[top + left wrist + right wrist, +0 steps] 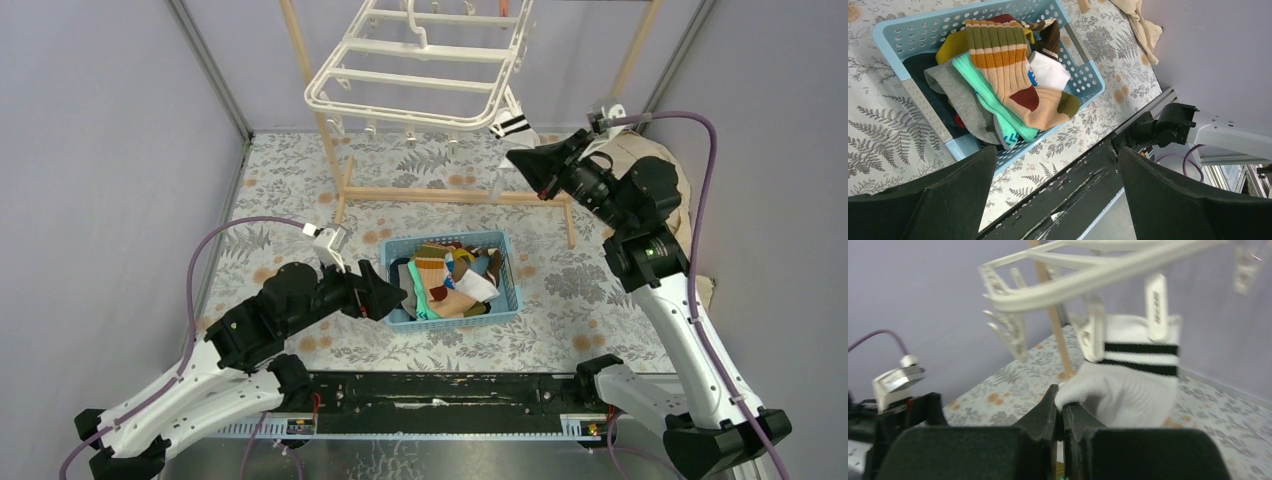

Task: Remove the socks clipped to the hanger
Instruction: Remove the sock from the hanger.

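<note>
The white plastic hanger (420,60) hangs at the back, tilted; it also shows in the right wrist view (1088,275). One white sock with two black stripes (1133,380) hangs clipped at its right corner (512,127). My right gripper (1062,407) is shut on that sock's middle, just below the hanger (520,158). My left gripper (392,297) is open and empty, beside the left wall of a blue basket (514,280). The basket (893,37) holds several loose socks, a brown-striped one (1008,65) on top.
A wooden rack of pale poles (450,195) stands behind the basket and holds the hanger. A beige cloth (655,155) lies at the right behind my right arm. Grey walls close in on both sides. A black rail (440,390) runs along the near edge.
</note>
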Controlling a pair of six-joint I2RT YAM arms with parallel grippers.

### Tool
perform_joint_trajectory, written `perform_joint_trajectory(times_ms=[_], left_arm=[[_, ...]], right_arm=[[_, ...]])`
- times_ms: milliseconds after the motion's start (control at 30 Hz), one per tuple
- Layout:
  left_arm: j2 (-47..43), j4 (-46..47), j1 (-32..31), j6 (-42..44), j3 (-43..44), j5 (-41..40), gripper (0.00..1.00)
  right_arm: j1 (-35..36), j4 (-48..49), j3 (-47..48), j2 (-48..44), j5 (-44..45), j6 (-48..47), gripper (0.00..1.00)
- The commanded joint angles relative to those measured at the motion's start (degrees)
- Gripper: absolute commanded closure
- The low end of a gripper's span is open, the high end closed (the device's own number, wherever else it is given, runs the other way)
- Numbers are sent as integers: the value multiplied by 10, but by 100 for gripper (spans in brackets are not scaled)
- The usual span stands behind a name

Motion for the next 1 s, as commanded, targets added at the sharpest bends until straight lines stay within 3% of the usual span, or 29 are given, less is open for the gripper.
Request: perform_joint_trajectory(times_ms=[0,267,567,800,967], left_arm=[[-4,7,1,10,2,4,1],[-10,3,1,1,-10,-10,1],[-42,-35,1,-12,-12,-31,1],[-61,-46,2,-19,-17,-36,1],[-51,-41,1,-14,-6,-42,1]], right_arm=[[66,-56,68,18,-18,-56,100],[191,-59,77,68,21,-109,100],[331,-54,150,188,95,-171,100],[383,-62,223,257,119,-187,100],[385,-51,186,228,144,-174,100]])
